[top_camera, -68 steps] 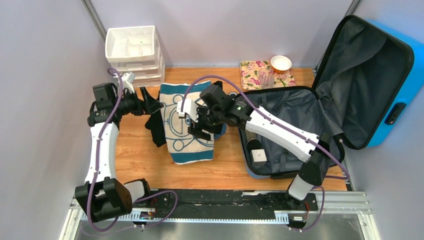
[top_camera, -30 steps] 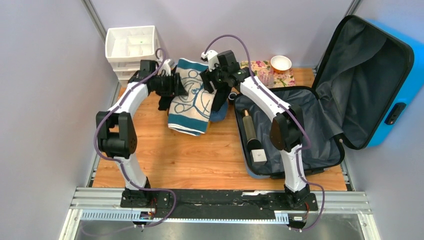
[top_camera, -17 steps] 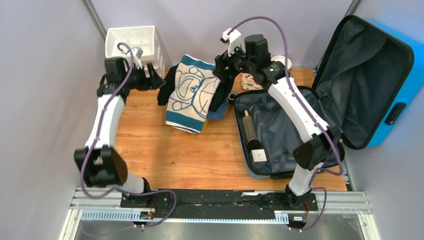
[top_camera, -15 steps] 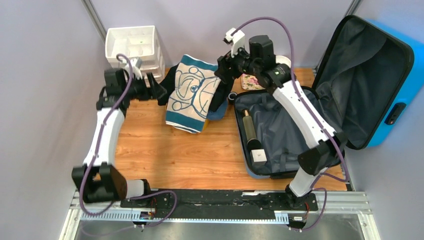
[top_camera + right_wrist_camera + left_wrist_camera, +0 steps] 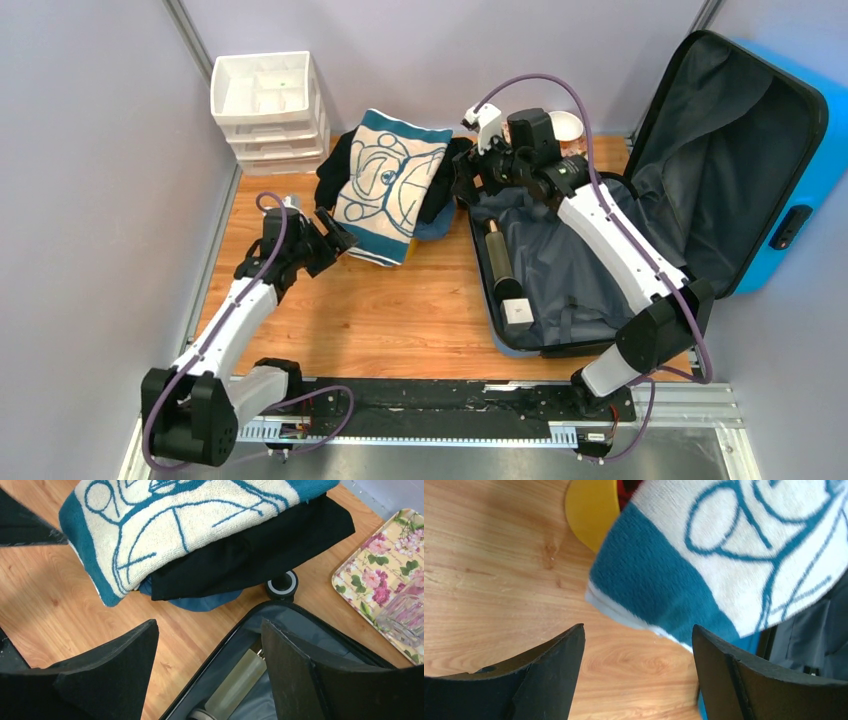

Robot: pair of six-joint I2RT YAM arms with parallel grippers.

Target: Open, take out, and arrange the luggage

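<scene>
table (image 5: 400, 315): wood | holds: luggage (image 5: 560, 320), clothes pile (image 5: 385, 190), drawer unit (image 5: 268, 110), tray (image 5: 367, 575)

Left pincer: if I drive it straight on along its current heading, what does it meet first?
Most likely the towel. The left pincer is open and aimed at the towel's near teal border, with only bare wood between. It sits well above the table, so it could ride over that edge.

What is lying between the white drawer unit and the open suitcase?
A teal-and-white towel on black clothes lies between the drawers and the luggage, seen in the top view.
</scene>
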